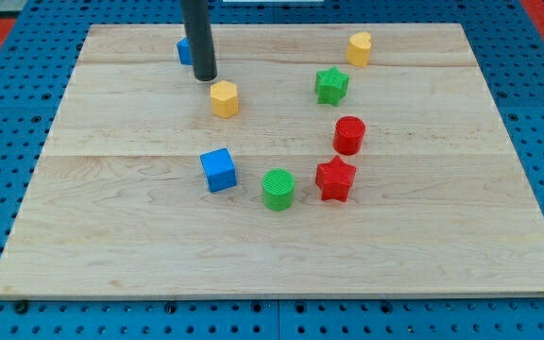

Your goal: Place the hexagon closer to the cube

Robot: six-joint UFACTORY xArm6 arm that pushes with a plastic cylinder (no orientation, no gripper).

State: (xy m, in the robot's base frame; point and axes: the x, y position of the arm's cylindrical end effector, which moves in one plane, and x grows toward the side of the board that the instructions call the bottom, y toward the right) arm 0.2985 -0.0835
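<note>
Green cylinder (278, 189) nearest; two each green, red, yellow, blue; no fingers, bare tip (206, 77).

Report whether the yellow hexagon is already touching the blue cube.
Apart. The yellow hexagon sits toward the view's top, bare board between it and the blue cube; my tip is just above-left of it.

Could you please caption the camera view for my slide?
My tip sits just up-left of the yellow hexagon, blue cube below.

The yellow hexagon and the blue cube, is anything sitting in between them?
No. In the camera view, only bare wooden board lies between the yellow hexagon and the blue cube. My tip sits just above-left of the hexagon.
</note>
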